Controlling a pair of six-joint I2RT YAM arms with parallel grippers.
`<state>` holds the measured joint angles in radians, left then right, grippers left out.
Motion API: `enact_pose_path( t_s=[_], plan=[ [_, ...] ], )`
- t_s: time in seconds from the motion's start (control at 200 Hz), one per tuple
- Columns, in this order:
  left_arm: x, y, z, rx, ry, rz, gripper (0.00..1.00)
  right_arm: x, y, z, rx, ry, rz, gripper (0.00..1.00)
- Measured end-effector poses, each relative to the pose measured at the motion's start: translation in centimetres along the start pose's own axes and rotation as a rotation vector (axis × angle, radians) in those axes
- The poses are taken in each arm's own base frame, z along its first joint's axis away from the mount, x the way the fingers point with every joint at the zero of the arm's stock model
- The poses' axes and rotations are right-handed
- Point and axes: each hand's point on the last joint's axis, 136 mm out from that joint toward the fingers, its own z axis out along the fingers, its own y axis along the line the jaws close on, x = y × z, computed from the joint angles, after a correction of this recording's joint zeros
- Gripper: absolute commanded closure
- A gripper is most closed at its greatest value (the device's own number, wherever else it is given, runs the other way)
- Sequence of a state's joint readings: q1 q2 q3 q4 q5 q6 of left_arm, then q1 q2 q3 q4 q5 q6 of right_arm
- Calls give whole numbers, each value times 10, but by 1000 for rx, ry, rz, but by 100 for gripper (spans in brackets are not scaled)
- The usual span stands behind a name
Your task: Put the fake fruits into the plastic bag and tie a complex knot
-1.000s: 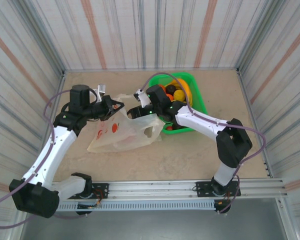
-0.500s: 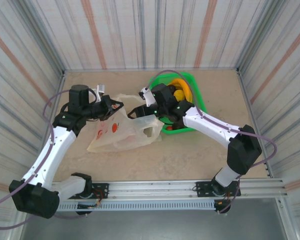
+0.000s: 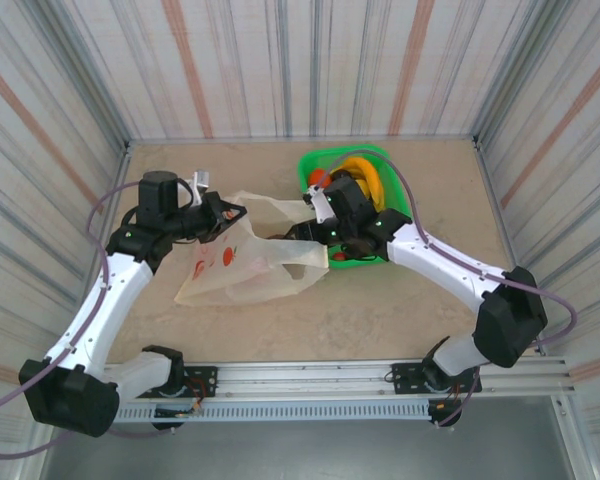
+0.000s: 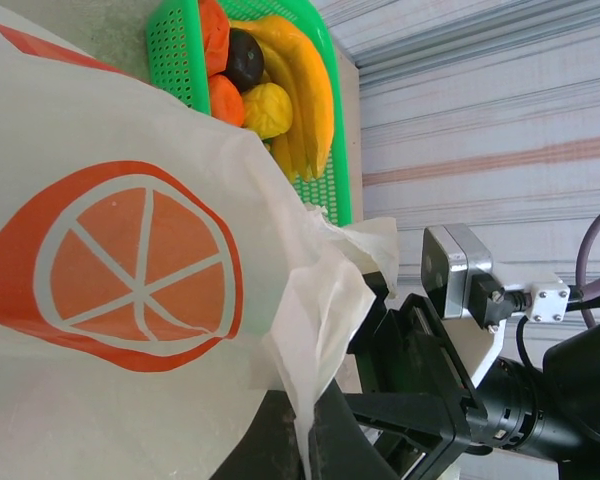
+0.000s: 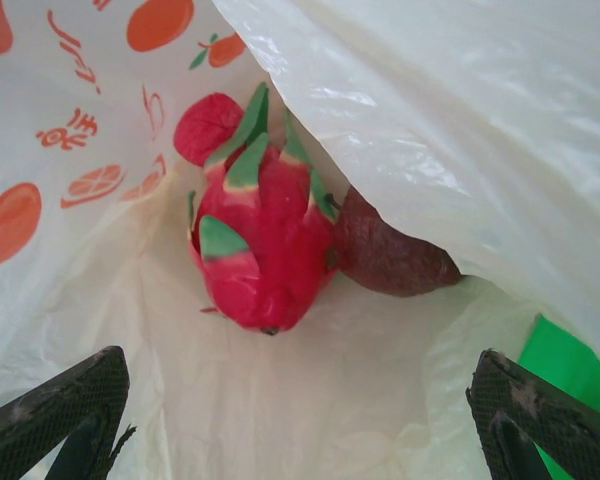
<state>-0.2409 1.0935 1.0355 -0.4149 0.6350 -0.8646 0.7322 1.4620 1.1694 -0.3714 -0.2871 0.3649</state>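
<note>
the plastic bag (image 3: 242, 270) is pinched at its rim by the left gripper (image 4: 303, 442); the right gripper (image 5: 295, 420) is spread wide open above the dragon fruit (image 5: 260, 250) and dark purple piece (image 5: 390, 262) inside

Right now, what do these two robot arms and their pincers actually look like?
The left arm and right arm both have white tube-like links, chunky black joints and a thin purple-grey cable looping alongside. The right gripper has two black, rough-textured fingers; the left gripper is black too.
</note>
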Motion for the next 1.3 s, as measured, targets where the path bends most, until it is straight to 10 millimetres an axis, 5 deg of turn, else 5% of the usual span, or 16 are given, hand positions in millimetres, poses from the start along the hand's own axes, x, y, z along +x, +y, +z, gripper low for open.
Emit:
enact_pose_path(
  t_s=[0.817, 1.297],
  plan=[
    [-2, 1, -1, -2, -6, -3, 100, 9, -13, -44, 45, 20, -38, 8],
    [-3, 2, -2, -4, -11, -6, 100, 0, -40, -98, 86, -43, 38, 8]
  ],
)
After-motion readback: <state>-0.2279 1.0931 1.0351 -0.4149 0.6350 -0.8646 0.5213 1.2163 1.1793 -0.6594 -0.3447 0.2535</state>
